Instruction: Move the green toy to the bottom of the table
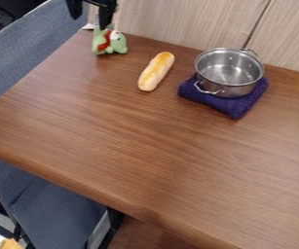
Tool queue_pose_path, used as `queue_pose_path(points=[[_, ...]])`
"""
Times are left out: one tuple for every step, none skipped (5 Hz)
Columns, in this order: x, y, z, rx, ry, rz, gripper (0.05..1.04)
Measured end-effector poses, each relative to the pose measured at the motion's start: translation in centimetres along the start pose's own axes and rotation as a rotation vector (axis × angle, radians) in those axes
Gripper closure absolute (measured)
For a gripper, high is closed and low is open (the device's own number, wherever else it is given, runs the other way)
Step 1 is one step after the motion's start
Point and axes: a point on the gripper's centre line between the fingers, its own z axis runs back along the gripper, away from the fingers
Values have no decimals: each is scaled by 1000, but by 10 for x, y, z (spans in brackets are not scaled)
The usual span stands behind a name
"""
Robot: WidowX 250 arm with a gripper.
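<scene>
Green plush toy (pixel 118 42), one: sat on the wooden table (pixel 129 141) near its far-left corner, as seen in the view, close to the back edge. Red and white areas showed on its front.

Black two-finger gripper (pixel 90 22), one: hung from the view's top edge, at the toy's end of the table. Its claw stood spread, the two tips well apart, with nothing clamped between them. The tip on the view's right overlapped the top of the toy in the view; whether it touched could not be told.

Bread loaf (pixel 156 71), one, elongated: golden-brown on top, paler at the near end. It lay aslant on the table between the toy and the pot, apart from both, its far end turned toward the view's right.

Stainless steel pot (pixel 228 85), one, round and uncovered, with two loop handles: stood upright on a folded dark purple towel (pixel 236 110), whose near corner pointed to the table's front. One handle faced the near left, the other the far right.

Surroundings: pale wood-grain panelling (pixel 171 22) rose behind the table, marked by a dark slanting seam. Blue-grey fabric (pixel 21 51) ran along the table's left side, with more below its front edge.
</scene>
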Motion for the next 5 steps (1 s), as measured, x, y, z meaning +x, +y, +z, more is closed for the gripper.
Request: queue_pose_path(points=[[-4,7,-15,5,25,11,83],[-5,4,-28,-21,37,11,83],[-2,-5,-39,-90,31,7,83],[-1,-8,-42,-132,21,25,118],[0,-8,-44,-131,10,51,422]])
